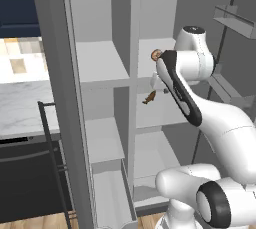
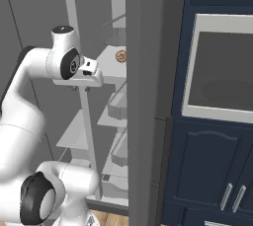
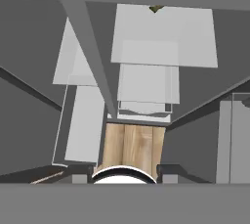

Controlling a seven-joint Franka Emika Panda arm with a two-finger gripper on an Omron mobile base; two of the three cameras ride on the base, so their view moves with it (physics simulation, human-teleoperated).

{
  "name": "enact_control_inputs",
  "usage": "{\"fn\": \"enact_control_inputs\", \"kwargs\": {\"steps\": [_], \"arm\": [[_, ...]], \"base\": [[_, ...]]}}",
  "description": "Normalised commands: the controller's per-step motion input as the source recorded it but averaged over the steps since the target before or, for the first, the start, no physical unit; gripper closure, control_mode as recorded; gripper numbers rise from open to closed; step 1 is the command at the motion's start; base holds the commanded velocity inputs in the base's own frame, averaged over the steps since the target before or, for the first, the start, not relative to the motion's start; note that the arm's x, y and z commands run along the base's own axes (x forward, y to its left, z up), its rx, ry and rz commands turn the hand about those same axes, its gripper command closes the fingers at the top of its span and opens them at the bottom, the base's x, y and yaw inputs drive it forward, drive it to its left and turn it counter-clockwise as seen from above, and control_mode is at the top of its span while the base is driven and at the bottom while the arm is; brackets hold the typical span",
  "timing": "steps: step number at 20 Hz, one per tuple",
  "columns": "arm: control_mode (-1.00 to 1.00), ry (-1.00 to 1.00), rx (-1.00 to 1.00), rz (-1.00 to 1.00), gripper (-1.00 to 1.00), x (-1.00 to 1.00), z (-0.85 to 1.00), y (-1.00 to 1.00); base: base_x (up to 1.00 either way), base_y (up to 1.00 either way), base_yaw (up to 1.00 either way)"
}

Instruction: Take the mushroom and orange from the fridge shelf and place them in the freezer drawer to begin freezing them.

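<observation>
Resting on the fridge shelf, the mushroom sits just beyond the robot's wrist in the left base view, and it shows as a small brown round at the shelf's edge in the right base view. An elongated dark brown piece lies on the shelf below. The claw looks down the open compartments with nothing between its tips; how far apart they stand I cannot tell. Far below it, the freezer drawer stands pulled out.

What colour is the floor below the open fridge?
Light tan wood planks, clearest in the hand view, looking down past the shelves.
</observation>
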Motion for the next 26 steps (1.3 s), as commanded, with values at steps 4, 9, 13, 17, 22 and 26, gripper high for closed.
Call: {"fn": "enact_control_inputs", "kwargs": {"steps": [4, 9, 13, 17, 22, 26], "arm": [[-1.0, -0.06, 0.0, 0.0, -1.0, -0.21, -0.01, -0.01], [-1.0, -0.16, -0.01, -0.04, -1.0, -0.22, -0.15, -0.01], [-1.0, -0.1, 0.0, -0.08, -1.0, 0.01, -0.01, 0.0], [-1.0, -0.23, 0.0, -0.02, -1.0, 0.07, 0.03, 0.0], [-1.0, -0.12, 0.0, 0.0, -1.0, 0.3, 0.15, -0.04], [-1.0, 0.0, 0.0, 0.0, -1.0, 0.36, 0.04, -0.14]], "base": [[0.0, 0.0, 0.0], [0.0, 0.0, 0.0], [0.0, 0.0, 0.0], [0.0, 0.0, 0.0], [0.0, 0.0, 0.0], [0.0, 0.0, 0.0]]}}
